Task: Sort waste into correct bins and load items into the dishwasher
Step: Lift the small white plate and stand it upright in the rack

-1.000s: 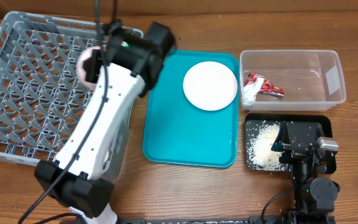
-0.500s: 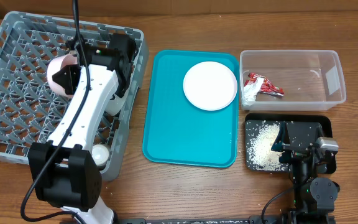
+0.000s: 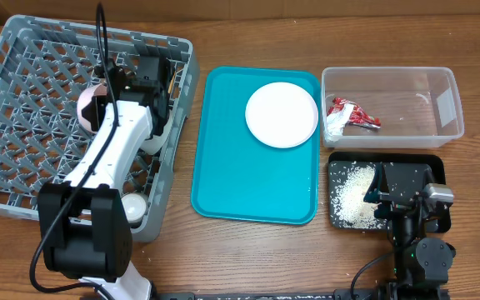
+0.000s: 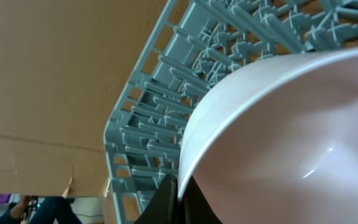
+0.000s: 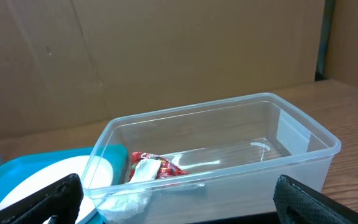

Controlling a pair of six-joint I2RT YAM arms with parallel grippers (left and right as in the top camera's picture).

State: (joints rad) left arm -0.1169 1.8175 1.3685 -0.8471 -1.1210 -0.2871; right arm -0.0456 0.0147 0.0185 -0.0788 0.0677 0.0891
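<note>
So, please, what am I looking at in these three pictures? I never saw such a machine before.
These are two robot arms at a table. One picture is taken from above; the other two come from small cameras on each wrist. The left claw grips a pink bowl at the grey rack. The right claw is open and holds nothing. On the table lie a teal tray with a white plate, a clear bin with a wrapper, and a black tray of rice.

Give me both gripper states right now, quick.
Left gripper: shut on the pink bowl, over the dish rack.
Right gripper: open, empty.
</note>
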